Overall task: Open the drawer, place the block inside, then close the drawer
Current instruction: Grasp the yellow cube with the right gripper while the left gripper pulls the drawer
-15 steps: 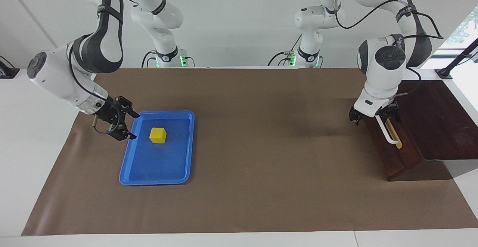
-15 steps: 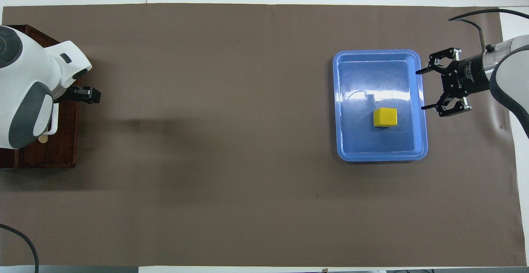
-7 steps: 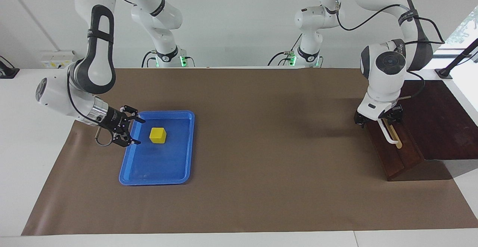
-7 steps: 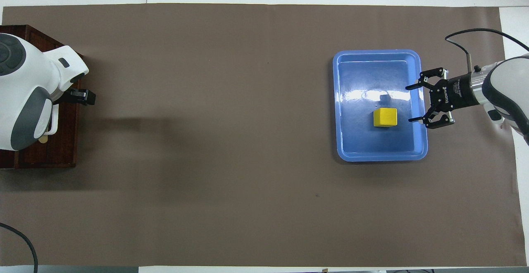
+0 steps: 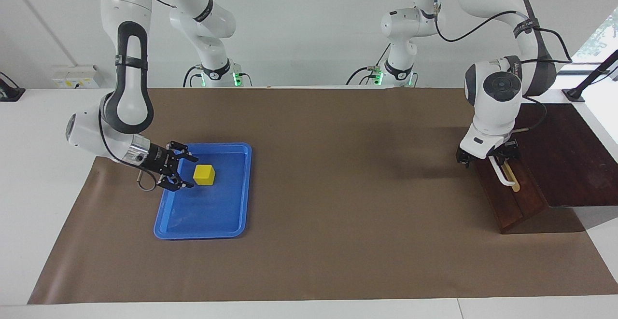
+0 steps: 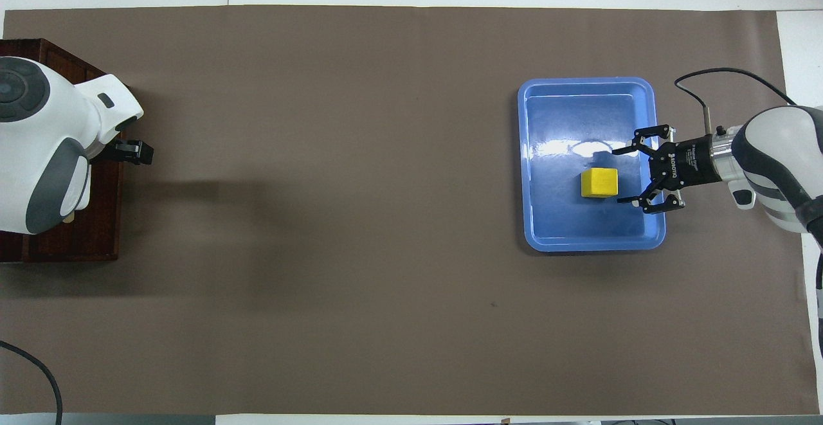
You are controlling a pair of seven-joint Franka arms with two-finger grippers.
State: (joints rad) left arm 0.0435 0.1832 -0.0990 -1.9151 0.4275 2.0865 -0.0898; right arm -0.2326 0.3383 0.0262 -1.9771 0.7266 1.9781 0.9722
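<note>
The yellow block (image 5: 204, 174) sits in the blue tray (image 5: 193, 222), also seen in the overhead view (image 6: 599, 182). My right gripper (image 5: 189, 172) is open and slants down over the tray's rim, its fingertips (image 6: 622, 201) on either side of the block's outer face, not touching it. The drawer (image 5: 507, 203) of the dark wooden box is closed. My left gripper (image 5: 487, 157) is at the end of the white handle (image 5: 503, 178) nearer to the robots. In the overhead view the left arm covers most of the drawer (image 6: 96, 219).
The blue tray (image 6: 591, 242) lies toward the right arm's end of the brown mat (image 5: 338, 237). The dark box top (image 5: 565, 155) is at the left arm's end. A black cable (image 6: 38, 373) lies at the mat's near corner.
My right gripper has moved in over the tray's rim toward the block, staying open. The left gripper has shifted only slightly at the handle. The block and drawer have not moved.
</note>
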